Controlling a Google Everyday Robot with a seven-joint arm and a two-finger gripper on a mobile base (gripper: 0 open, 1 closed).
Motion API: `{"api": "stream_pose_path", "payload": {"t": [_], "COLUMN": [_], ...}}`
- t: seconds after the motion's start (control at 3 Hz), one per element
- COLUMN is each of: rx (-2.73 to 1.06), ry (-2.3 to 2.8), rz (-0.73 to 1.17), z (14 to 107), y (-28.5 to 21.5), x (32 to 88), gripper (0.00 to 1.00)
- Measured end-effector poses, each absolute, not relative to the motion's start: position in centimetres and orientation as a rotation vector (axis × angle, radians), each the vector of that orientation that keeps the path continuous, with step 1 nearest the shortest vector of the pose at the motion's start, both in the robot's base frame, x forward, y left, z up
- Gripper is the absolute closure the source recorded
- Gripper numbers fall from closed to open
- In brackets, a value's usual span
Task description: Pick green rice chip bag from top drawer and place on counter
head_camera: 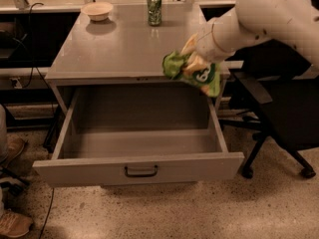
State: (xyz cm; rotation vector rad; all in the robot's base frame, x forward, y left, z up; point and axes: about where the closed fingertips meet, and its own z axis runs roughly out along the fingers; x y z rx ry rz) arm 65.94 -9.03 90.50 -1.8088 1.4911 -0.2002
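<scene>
Shows a white robot arm [264,14] reaching in from the right, with its claw [195,63] clamped on the green rice chip bag [205,77]. Holds the bag crumpled and in the air, right at the front right corner of the table [124,49], above the right rear part of the open top drawer [139,168]. Looks, as a judgement, like the carry step: out of the drawer, not yet set down on the table.

Could snag the dangling lower end of the bag on the table's front lip if moved across too low. Could drop the bag back into the drawer, or onto the floor beside it, if released this near the edge. Could lose the bag mid-carry, owing to slippery crinkly foil and a pinch on what seems only a bunched part. Could also knock the green soda can [154,9] or the small bowl [97,10] at the back of the table if carried too far in, both well apart from the bag now. Leaves a dark office chair [284,108] close under the arm on the right, a possible obstacle for any wide swing.
</scene>
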Motion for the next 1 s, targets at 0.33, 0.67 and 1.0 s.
{"api": "stream_pose_path", "payload": {"t": [0.33, 0.67, 1.0], "rx": [-1.793, -1.808, -1.827], "ry": [1.429, 1.378, 1.337], "rz": [-0.39, -0.441, -0.374], "z": [94.3, 95.5, 93.9], "y": [-11.1, -10.8, -7.6], "x": [71.8, 76.9, 81.4], "gripper": [1.0, 1.0, 0.81]}}
